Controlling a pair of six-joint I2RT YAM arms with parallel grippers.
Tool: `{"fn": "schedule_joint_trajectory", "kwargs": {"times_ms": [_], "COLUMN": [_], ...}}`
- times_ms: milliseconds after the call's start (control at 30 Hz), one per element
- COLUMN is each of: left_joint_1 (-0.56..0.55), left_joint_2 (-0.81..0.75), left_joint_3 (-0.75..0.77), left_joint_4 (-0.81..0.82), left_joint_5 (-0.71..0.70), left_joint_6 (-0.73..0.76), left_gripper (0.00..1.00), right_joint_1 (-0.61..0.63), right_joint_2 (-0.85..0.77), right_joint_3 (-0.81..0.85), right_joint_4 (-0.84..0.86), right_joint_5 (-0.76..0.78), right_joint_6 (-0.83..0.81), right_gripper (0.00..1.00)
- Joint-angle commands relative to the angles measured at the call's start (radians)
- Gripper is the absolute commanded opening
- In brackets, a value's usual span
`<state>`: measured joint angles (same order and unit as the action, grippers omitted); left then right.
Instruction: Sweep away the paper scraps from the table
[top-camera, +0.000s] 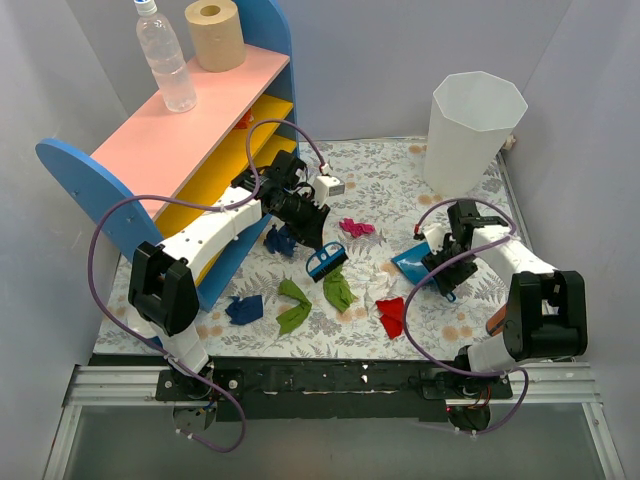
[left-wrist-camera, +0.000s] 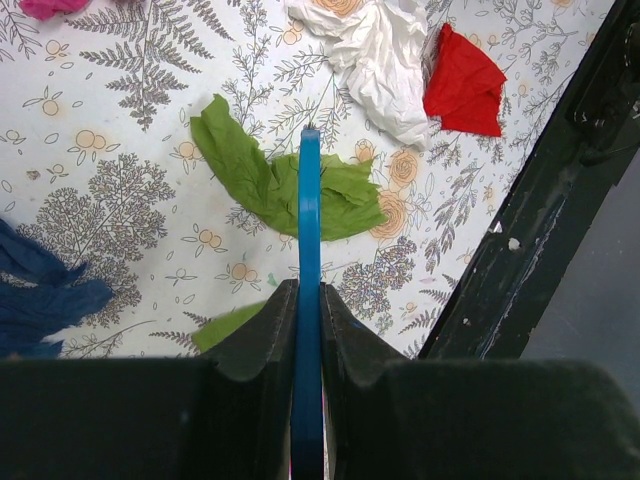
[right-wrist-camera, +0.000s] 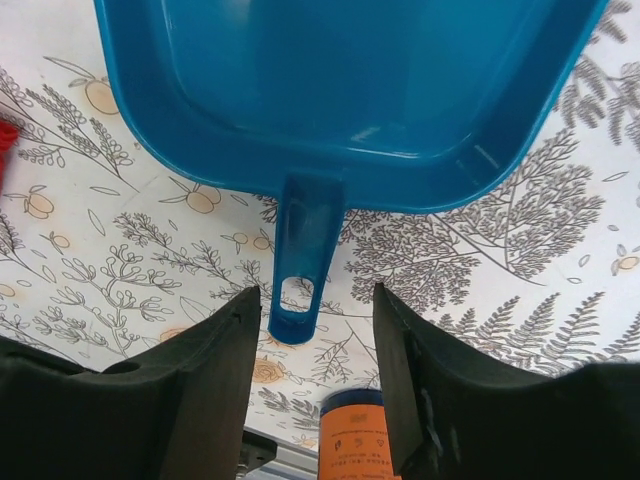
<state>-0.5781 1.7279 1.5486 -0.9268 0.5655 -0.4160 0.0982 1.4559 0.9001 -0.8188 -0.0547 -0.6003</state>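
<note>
My left gripper (top-camera: 314, 240) is shut on the handle of the small blue hand brush (top-camera: 327, 263), held up clear of the table (top-camera: 400, 180). In the left wrist view the handle (left-wrist-camera: 309, 220) runs between my fingers above a green scrap (left-wrist-camera: 255, 180), with white (left-wrist-camera: 375, 60), red (left-wrist-camera: 462, 85), navy (left-wrist-camera: 40, 290) and magenta (left-wrist-camera: 45, 6) scraps around. From above I see magenta (top-camera: 355, 227), navy (top-camera: 244, 308), green (top-camera: 293, 305) and red (top-camera: 392, 315) scraps. My right gripper (right-wrist-camera: 315, 310) is open, its jaws either side of the blue dustpan's (right-wrist-camera: 340, 90) handle (right-wrist-camera: 300, 265), not touching.
A pink-and-yellow shelf (top-camera: 190, 130) with blue ends stands at the back left, carrying a bottle (top-camera: 166, 58) and a paper roll (top-camera: 215, 33). A white bin (top-camera: 470, 128) stands at the back right. A small white box (top-camera: 331, 185) is mounted at my left wrist. An orange cylinder (right-wrist-camera: 362, 440) is by the front edge.
</note>
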Motion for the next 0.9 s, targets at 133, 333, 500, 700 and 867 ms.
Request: {"fn": "schedule_joint_trajectory", "kwargs": {"times_ms": [133,333,500,700,867], "left_joint_1": [-0.002,-0.003,-0.003,-0.002,-0.002], "left_joint_2": [-0.044,-0.036,-0.030,-0.002,0.002], "left_joint_3": [0.016,0.021,0.013,0.031,0.036], "left_joint_4": [0.023,0.023,0.023,0.028,0.028], "left_joint_5": [-0.004,-0.001,0.011,0.020,0.031], "left_joint_6": [0.003,0.000,0.000,-0.003,-0.003], "left_gripper": [0.00,0.00,0.00,0.00,0.00], "right_joint_1": [-0.006,-0.008,-0.006,-0.008,-0.008], "right_joint_2": [0.015,0.041,0.046,0.027,0.009], "right_joint_3": [-0.040,-0.047,-0.058,-0.092,-0.113], "right_joint_4": [0.035,0.082,0.109,0.121,0.127], "right_joint_5": [-0.027,-0.007,0.007,0.013,0.013], "right_joint_6": [-0.010,-0.016,-0.036,-0.059,-0.064], "right_gripper": [0.52,0.50,0.47,0.37,0.36]}}
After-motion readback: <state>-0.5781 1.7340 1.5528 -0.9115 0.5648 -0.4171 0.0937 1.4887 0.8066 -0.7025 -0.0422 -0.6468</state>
